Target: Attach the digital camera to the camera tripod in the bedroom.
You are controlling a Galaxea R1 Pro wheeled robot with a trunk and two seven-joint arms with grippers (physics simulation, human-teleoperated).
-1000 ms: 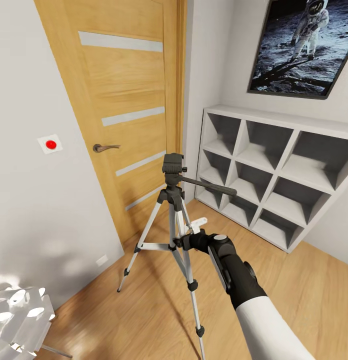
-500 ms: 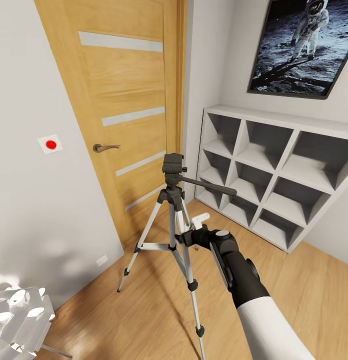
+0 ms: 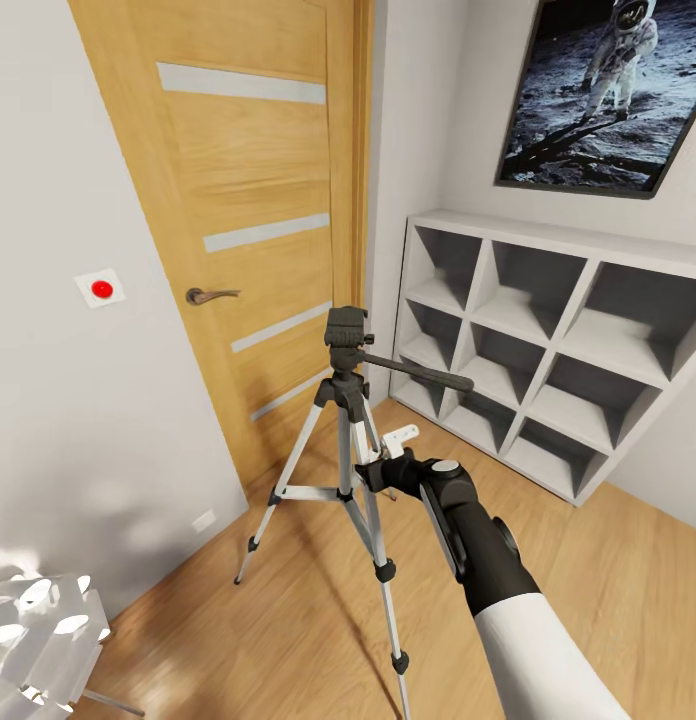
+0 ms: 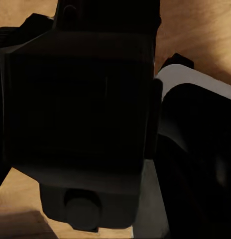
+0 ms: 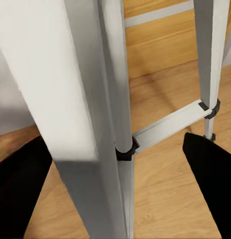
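Silver tripod legs are what your right gripper (image 3: 373,472) is working at: over the last second your right arm has eased a little further in toward the camera tripod (image 3: 346,440), and the gripper now sits at the central brace, against the leg nearest you. In the right wrist view a pale leg (image 5: 115,99) runs close between the two dark fingers (image 5: 212,174), which stand wide apart on either side of it, so you have not closed on anything yet. The tripod itself has not shifted; it stands upright on the wood floor (image 3: 608,560) in front of the door (image 3: 248,200), with the white cube shelf (image 3: 548,340) beyond its pan handle, and its black head carries nothing. The left wrist view shows a dark boxy body with a round knob, most likely the digital camera (image 4: 80,109), pressed close to the lens with a gripper finger (image 4: 195,164) beside it; you seem to hold it, but I cannot tell how tightly. My read is that you are steadying the tripod before mounting, so the attaching step remains ahead.
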